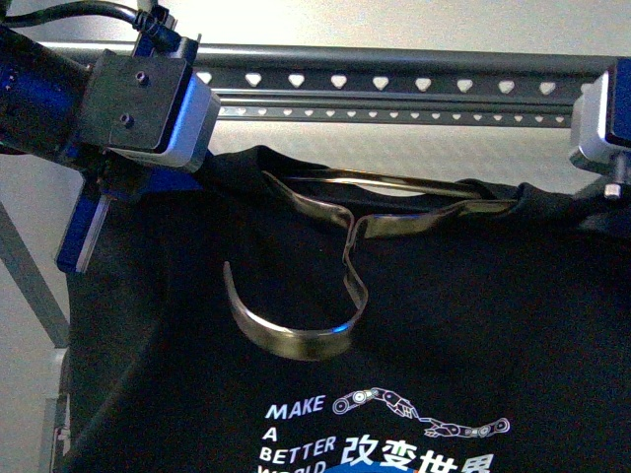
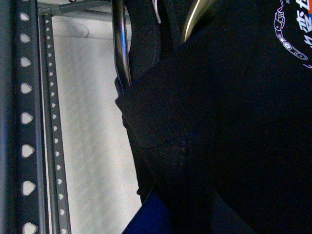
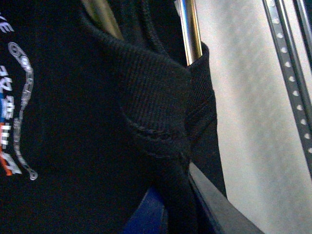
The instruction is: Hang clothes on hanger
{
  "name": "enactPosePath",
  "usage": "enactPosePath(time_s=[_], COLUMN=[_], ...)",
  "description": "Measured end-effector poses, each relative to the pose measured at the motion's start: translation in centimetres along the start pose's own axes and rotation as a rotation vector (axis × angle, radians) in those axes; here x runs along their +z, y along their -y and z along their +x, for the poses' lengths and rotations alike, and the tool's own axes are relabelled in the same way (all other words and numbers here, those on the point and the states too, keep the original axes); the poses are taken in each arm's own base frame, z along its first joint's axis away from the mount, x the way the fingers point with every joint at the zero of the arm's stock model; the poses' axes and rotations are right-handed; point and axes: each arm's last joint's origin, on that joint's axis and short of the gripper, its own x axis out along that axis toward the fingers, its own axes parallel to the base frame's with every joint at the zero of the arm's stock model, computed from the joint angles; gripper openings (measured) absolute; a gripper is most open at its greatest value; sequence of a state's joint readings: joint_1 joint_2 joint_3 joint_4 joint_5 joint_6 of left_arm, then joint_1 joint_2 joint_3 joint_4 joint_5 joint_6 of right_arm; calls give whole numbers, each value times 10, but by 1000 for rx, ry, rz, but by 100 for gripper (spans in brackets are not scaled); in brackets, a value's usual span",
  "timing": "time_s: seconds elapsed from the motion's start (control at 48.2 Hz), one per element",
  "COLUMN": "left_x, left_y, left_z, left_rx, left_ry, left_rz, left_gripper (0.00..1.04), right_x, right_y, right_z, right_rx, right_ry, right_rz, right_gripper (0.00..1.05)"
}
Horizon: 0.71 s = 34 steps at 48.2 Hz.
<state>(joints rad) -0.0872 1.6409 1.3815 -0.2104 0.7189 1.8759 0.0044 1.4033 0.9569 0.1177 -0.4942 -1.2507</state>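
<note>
Arms raised level; left gripper point(image 1: 202, 168) at ten o'clock, right gripper point(image 1: 603, 182) at three, each apparently clenched on a shoulder of the T-shirt point(image 1: 444, 325), which hangs spread below the rack point(image 1: 394, 81) at twelve.

Plain pale wall point(image 1: 414, 20), soft even light, faint texture.

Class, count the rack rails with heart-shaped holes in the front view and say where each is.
2. The upper rail runs across the top; the lower rail lies just below it, above the T-shirt, which may hide others.
</note>
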Motion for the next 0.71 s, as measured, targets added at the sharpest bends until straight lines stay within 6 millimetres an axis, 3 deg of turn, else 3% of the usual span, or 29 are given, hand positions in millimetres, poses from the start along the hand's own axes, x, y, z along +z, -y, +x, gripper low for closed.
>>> enactPosePath(time_s=[0.062,0.311,0.518,0.601,0.643,0.705], left_x=[1,1,1,1,1,1], left_y=[0,-2,-2,-2,-2,-2], left_z=[0,-1,-2,-2,-1,-1], left_rx=[3,9,9,5,4,2], left_ry=[10,12,9,-4,-6,-10], left_rz=[1,4,1,-3,-7,-8], left_gripper=[14,61,81,102,102,93], right_x=[-5,-56,-80,-79,-74,-63], right_y=[-9,-50,-56,-50,-47,-45], right_z=[-3,-24,-42,-49,-52,-54], right_rx=[26,77,2,-56,-69,-47], right_ry=[10,-25,7,27,18,1], right_rz=[24,266,457,576,643,772], right_gripper=[3,3,3,3,3,3])
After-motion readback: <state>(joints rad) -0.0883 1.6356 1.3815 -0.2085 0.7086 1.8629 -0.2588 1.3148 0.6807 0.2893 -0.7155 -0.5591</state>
